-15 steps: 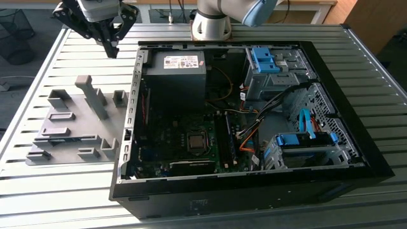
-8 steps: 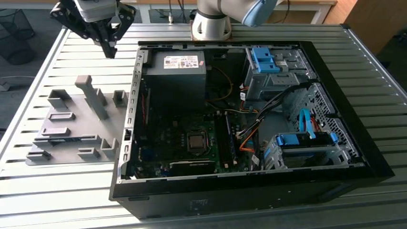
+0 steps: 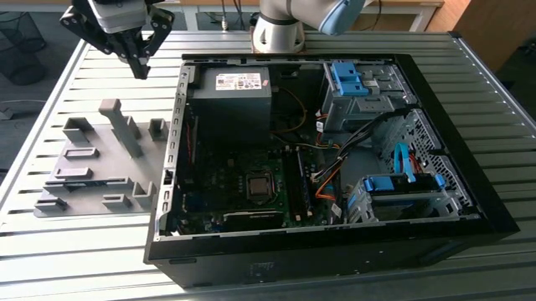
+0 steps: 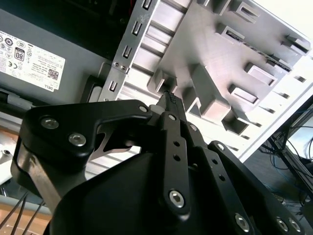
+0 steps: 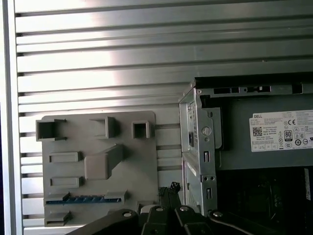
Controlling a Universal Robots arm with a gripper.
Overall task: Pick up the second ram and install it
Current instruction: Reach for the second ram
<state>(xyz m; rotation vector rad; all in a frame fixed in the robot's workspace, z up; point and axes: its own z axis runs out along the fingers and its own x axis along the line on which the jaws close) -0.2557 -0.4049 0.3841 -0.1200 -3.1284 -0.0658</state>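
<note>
Gripper is hanging high over the slatted table, off the far end of the grey fixture plate and near the corner of the open case. Its fingers are pressing together at the tips and carrying nothing.

The second ram is sitting on edge in the plate's long cradle, well apart from the gripper.

Judgement on the pick:
- The fingers are needing to spread before descent.
- They should be lining up across the board's thin faces.
- They should be closing near mid-length, so the stick is lifting straight and not binding in the cradle.

Counting:
- one gripper
- one ram on the plate
- one plate
- one case
- one power supply
- two blue drive caddies

The black memory slots are lying in shadow and seem to be two, though I am not trusting that.
</note>
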